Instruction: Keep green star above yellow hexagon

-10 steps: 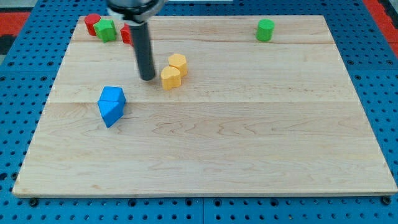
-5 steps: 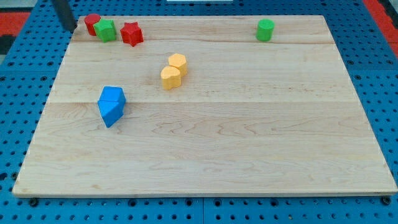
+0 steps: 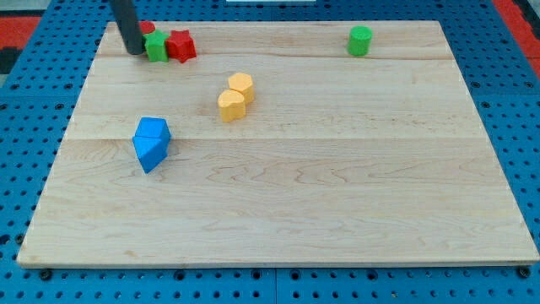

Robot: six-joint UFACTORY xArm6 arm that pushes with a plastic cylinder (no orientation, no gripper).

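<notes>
my tip (image 3: 134,49) sat at the far left of the worktop (image 3: 337,211), touching the left side of the green star (image 3: 156,46), which lay to the tip's right; there was no claw, only the bare rod. red star (image 3: 180,45) pressed against the green star's right, blocking a straight push right. a red block (image 3: 147,28) peeked from behind the rod. yellow hexagon (image 3: 241,87) lay nearer and to the right, a second yellow block (image 3: 231,105) touching it. green cylinder (image 3: 360,40) far right and two blue blocks (image 3: 151,142) near left, well clear.

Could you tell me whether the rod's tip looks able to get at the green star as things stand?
Probably yes. My tip sits right against the green star on its left in the view, with nothing between them; the red star presses the far side, so a rightward push would move both.
</notes>
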